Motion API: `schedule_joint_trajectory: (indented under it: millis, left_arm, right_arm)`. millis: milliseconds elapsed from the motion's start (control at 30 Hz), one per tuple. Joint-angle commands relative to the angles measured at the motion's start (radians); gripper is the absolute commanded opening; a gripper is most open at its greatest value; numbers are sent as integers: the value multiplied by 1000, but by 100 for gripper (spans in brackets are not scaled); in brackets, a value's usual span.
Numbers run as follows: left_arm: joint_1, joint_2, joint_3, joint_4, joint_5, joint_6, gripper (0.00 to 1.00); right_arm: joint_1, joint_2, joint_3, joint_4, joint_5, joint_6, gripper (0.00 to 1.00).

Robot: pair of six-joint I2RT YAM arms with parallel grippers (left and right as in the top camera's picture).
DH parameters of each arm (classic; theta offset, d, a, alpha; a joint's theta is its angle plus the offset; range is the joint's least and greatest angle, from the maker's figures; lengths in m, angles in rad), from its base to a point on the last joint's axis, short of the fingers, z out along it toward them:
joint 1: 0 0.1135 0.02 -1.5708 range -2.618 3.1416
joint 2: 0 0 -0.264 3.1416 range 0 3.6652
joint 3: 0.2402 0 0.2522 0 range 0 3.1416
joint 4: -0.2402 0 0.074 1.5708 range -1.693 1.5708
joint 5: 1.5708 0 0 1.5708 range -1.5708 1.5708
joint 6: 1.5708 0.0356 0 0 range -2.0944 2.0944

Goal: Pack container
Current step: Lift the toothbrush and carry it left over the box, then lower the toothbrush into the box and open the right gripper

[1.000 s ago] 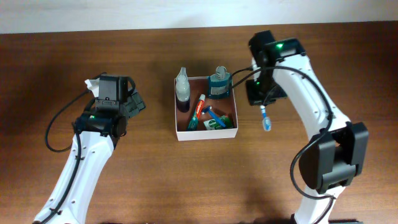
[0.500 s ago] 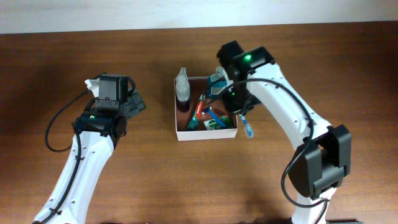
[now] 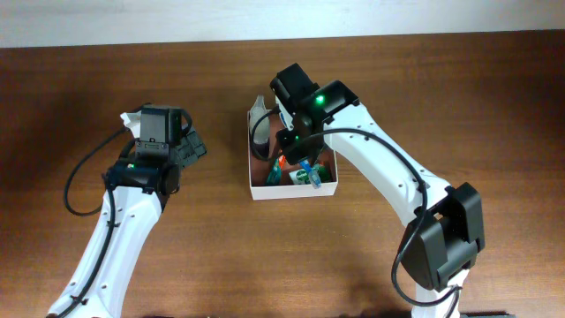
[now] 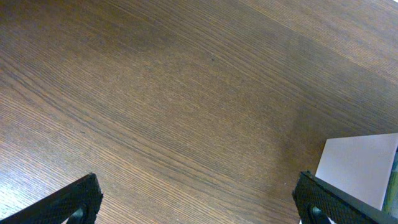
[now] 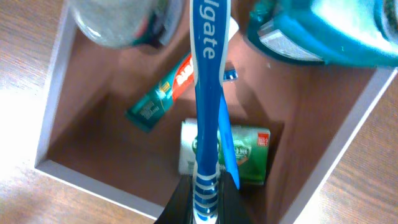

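The container (image 3: 256, 189) is a square white-walled box with a reddish-brown floor, in the middle of the table. My right gripper (image 5: 205, 200) hovers over it, shut on the handle of a blue toothbrush (image 5: 208, 93) that points across the box. In the overhead view the right gripper (image 3: 298, 144) covers much of the box, and the toothbrush (image 3: 309, 173) shows below it. My left gripper (image 4: 199, 208) stands wide open and empty over bare wood, left of the container's white wall (image 4: 357, 165). From overhead the left gripper (image 3: 196, 147) is well clear of the box.
Inside the box lie a toothpaste tube (image 5: 163, 94) and a green packet (image 5: 247, 152), with a clear bottle (image 5: 118, 18) and a teal mouthwash bottle (image 5: 323, 31) at the far side. Something white (image 3: 132, 118) peeks out behind the left arm.
My right arm has swung left from beside the container's right wall to above its inside, carrying the toothbrush. The left arm has not moved.
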Motion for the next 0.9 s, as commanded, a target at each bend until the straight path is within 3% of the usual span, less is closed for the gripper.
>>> schedule_joint_trajectory:
  millis: [0,567,867]
  left_arm:
    - [3,-12,8,2,-17,9,99]
    - [3,-12,8,2,-17,9,99]
    - [3,-12,8,2,-17,9,99]
  right_arm:
    - [9,-3,-27,48,-5,8,4]
    - [8,1,-343,387,-1,7,6]
    - [8,7,-413,499,-1,7,6]
